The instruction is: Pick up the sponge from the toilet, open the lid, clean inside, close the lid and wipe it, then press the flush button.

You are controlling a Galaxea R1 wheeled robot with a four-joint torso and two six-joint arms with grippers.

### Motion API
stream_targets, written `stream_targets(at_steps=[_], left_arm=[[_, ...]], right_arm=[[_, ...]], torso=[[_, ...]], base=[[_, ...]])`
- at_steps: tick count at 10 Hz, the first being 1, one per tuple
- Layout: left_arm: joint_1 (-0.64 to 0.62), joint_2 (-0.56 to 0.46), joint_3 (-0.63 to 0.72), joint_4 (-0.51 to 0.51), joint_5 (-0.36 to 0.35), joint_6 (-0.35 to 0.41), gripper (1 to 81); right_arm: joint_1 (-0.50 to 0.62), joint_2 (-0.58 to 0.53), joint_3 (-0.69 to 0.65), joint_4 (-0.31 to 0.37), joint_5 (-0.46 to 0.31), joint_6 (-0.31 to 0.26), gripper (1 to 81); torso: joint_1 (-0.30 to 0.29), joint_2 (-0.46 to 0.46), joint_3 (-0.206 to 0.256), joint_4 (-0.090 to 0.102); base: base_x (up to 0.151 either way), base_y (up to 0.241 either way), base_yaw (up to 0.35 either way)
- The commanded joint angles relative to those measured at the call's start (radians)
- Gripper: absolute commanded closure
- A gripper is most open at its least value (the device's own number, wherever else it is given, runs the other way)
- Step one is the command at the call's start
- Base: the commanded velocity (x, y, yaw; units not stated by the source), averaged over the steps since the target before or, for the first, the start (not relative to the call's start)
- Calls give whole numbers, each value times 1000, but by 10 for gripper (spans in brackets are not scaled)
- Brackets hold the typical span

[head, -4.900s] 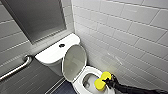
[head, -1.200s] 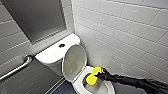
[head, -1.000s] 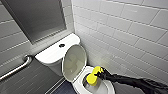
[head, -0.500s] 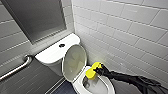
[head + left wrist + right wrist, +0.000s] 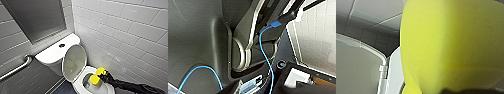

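The white toilet stands against the tiled wall with its lid raised, leaning back on the tank. My right gripper, black and coming in from the lower right, is shut on the yellow sponge. It holds the sponge over the far side of the open bowl, at the seat rim. One rounded end of the sponge points down into the bowl. Close up in the right wrist view, the sponge covers most of the picture, with the white lid beside it.
A dark round flush button sits on the flat tank top. A metal grab bar runs along the left wall. White tiles close in on the right. The left wrist view holds my own dark body panels and blue cables.
My right gripper and the sponge have shifted a little over the bowl, toward its far rim. The lid stays up.
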Motion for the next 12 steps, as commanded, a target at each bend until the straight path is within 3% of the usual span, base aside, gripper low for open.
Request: stream_targets(at_steps=[1,3,8,12], left_arm=[[28,-15,42,11,89,5,10],[28,-10,43,13,89,10,10],[28,-16,52,16,87,11,10],[27,-4,52,17,72,11,10]], right_arm=[[68,-187,225,-8,37,39,811],[23,-297,348,-7,60,45,811],[-146,-412,424,-10,164,66,811],[-238,-538,608,-16,181,63,811]], torso=[[0,0,0,0],[0,0,0,0],[0,0,0,0],[0,0,0,0]], base=[[0,0,0],[0,0,0],[0,0,0],[0,0,0]])
